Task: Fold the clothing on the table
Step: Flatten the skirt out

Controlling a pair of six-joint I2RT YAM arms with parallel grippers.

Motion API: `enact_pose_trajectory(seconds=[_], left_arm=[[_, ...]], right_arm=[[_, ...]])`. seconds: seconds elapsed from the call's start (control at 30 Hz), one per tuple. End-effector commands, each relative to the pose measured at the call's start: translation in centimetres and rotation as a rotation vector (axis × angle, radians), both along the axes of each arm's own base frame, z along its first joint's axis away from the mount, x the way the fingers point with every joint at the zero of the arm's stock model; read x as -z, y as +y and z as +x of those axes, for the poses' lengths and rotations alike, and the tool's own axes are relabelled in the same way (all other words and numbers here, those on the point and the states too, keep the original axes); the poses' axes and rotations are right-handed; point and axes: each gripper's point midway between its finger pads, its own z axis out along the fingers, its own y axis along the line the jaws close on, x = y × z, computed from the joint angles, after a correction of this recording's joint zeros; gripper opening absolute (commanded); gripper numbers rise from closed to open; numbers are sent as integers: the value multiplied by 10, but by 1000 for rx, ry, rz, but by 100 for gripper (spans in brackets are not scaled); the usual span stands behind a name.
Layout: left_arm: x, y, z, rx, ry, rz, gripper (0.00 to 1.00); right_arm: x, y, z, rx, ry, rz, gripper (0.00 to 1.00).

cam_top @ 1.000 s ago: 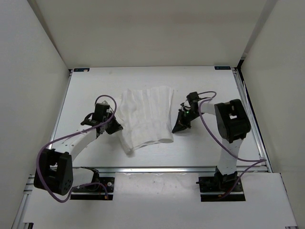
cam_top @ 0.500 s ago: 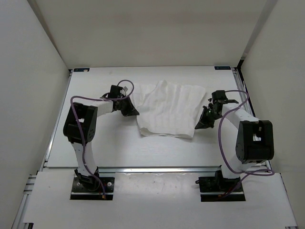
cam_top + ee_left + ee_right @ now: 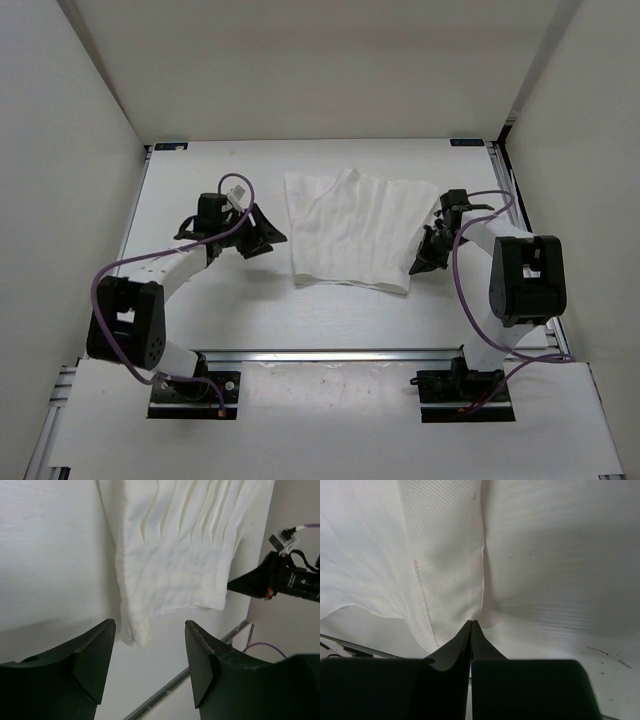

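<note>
Clothing (image 3: 350, 230) flat, pleats (image 3: 378, 225) near-to-far

The clothing (image 3: 350, 228) lies flat on the table (image 3: 200, 310), a little toward 1 o'clock from the table's middle and clear of every edge. The left gripper (image 3: 263, 236) sits at the clothing's 9 o'clock, just beside its left edge. In the left wrist view, the clothing's near left corner shows between the fingertips (image 3: 106, 632). The right gripper (image 3: 418, 265) sits at the clothing's 4 o'clock, touching the near right corner. The rail (image 3: 330, 353) runs along the table's edge at 6 o'clock. The two arm bases stand on its near side, at 7 and 5 o'clock. Walls (image 3: 300, 70) close the table in at 9, 12 and 3 o'clock.
</note>
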Motion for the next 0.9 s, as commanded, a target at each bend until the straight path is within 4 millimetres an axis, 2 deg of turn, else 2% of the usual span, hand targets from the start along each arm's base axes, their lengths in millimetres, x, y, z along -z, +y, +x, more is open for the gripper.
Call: enact_pose_trajectory(seconds=[0.0, 0.03, 0.1, 0.17, 0.37, 0.53, 0.63, 0.7, 0.73, 0.77, 0.8, 0.87], left_arm=[[12, -20, -28, 38, 53, -65, 68], [20, -28, -39, 67, 81, -96, 67], [20, -39, -40, 63, 74, -156, 67], [28, -45, -44, 82, 93, -126, 67], [39, -49, -35, 59, 111, -103, 66], [43, -50, -21, 45, 90, -78, 59], [53, -48, -20, 45, 91, -33, 56], [54, -54, -23, 61, 103, -51, 49], [54, -58, -26, 72, 106, -69, 29], [53, -59, -28, 76, 110, -80, 17], [52, -59, -30, 82, 108, -76, 0], [48, -52, -31, 79, 102, -48, 0]], right_arm=[[-9, 2, 13, -17, -26, 0, 0], [-9, 4, 11, -22, -19, -3, 0], [-6, 3, 11, -20, -12, -6, 1], [-9, 3, 11, -17, -17, -4, 0], [-12, -1, 7, 4, -24, -4, 0], [-13, -1, 1, 7, -15, -15, 0], [-14, -3, -1, 11, -14, -13, 0], [-17, -2, 1, 11, -26, -10, 0], [-16, -4, 0, 13, -18, -15, 1], [-17, -5, 1, 14, -26, -17, 0], [-14, -7, 1, 20, -23, -24, 0], [-14, -12, 3, 41, -28, -33, 0]])
